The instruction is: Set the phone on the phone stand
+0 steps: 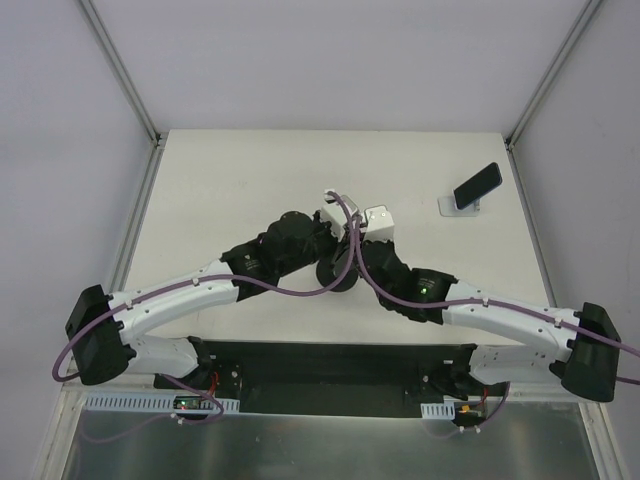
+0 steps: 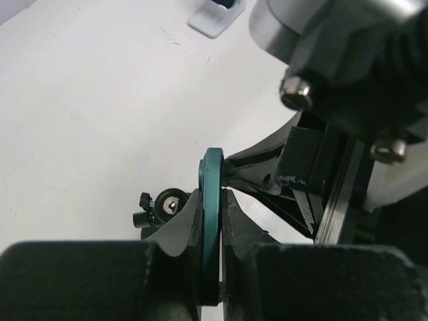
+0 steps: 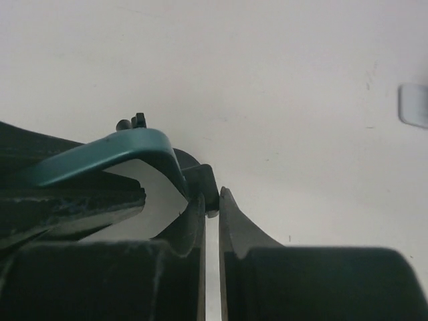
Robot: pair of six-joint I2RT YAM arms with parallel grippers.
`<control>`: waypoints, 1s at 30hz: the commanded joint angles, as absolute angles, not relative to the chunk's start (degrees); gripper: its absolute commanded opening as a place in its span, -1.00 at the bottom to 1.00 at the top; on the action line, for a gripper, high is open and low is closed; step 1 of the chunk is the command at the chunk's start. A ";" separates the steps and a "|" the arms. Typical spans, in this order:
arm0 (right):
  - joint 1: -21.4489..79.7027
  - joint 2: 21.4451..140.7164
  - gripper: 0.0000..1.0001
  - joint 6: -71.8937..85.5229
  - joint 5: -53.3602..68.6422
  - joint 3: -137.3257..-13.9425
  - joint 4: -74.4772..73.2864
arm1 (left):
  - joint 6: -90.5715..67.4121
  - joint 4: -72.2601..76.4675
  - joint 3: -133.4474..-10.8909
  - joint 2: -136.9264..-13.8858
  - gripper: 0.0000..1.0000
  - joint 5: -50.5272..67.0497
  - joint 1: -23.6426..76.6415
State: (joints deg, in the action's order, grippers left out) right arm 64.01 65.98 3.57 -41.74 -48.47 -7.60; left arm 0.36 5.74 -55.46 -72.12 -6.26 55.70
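The black phone [image 1: 478,185] leans tilted on the small silver-white phone stand [image 1: 459,206] at the far right of the table. The stand's base also shows at the top of the left wrist view [image 2: 214,19] and at the right edge of the right wrist view [image 3: 414,105]. Both grippers meet at the table's middle, well left of the phone. My left gripper [image 1: 330,225] [image 2: 212,195] is shut on a flat teal clamp arm [image 2: 212,167]. My right gripper [image 1: 350,238] [image 3: 212,198] is shut on a small black block [image 3: 200,179] at the end of that teal arm [image 3: 100,157].
The teal clamp belongs to a black pole stand with a round base [image 1: 336,273] between the two wrists. A small black knob [image 2: 146,200] shows beside my left fingers. Purple cables loop over both arms. Metal frame rails run along the table's left and right edges.
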 commanded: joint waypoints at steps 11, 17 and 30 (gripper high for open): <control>76.02 50.11 -0.08 8.98 -32.90 -40.37 10.34 | 3.96 17.23 -55.55 -79.54 -1.00 -22.51 53.35; 74.55 36.93 0.52 -2.95 -29.70 -36.30 1.36 | 4.83 14.42 -55.73 -78.67 -1.00 -12.51 52.12; 37.45 46.56 0.72 -4.47 24.15 -42.35 -7.47 | 4.83 10.21 -52.46 -68.90 -1.00 36.98 38.76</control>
State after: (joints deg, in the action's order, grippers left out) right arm 40.88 43.29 -2.26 5.43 -37.21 -7.57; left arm 3.46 12.21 -51.48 -70.37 17.47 41.04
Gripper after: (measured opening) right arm 0.856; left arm 0.060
